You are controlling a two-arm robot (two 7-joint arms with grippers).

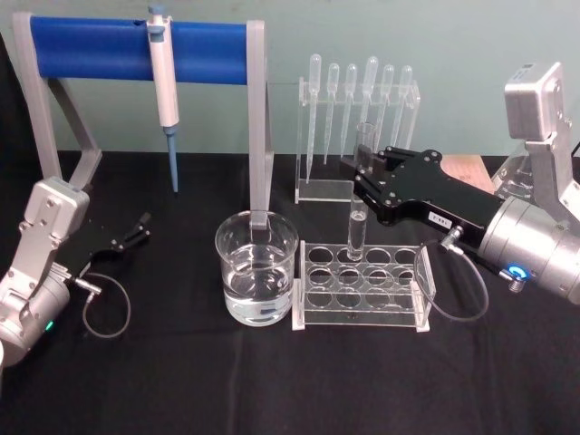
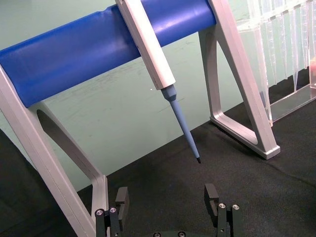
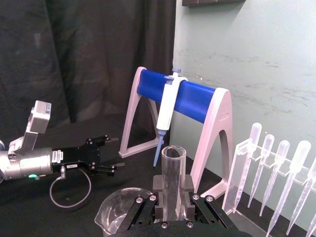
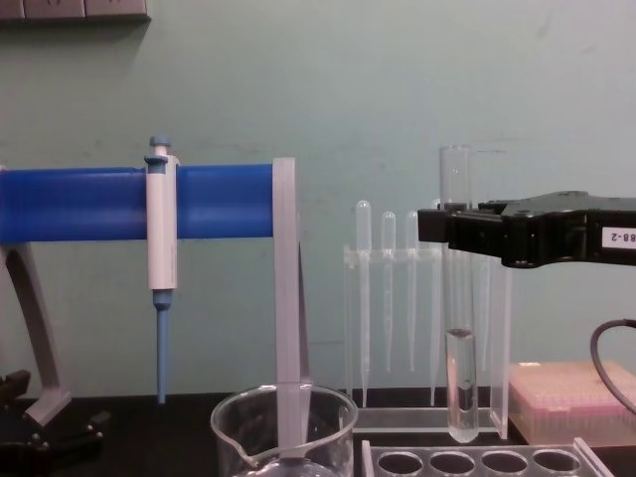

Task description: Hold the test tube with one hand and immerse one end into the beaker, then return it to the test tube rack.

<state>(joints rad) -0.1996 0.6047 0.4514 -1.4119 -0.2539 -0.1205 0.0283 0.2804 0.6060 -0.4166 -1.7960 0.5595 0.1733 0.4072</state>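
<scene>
The test tube (image 1: 358, 222) hangs upright, its round bottom just above the back row of the clear tube rack (image 1: 362, 304). Some clear liquid fills its lower part (image 4: 461, 383). My right gripper (image 1: 363, 175) reaches in from the right and is shut on the tube's upper part, below the open rim (image 3: 173, 153). The beaker (image 1: 256, 269), part full of water, stands on the black table to the left of the rack, apart from the tube. My left gripper (image 1: 140, 227) rests open and empty at the table's left, with its fingers (image 2: 212, 195) spread.
A grey stand with a blue bar (image 1: 136, 50) holds a white-and-blue micropipette (image 1: 167, 91) behind the beaker. A clear holder of several plastic pipettes (image 1: 358, 100) stands behind the tube rack. A pink box (image 4: 576, 397) sits at the right rear.
</scene>
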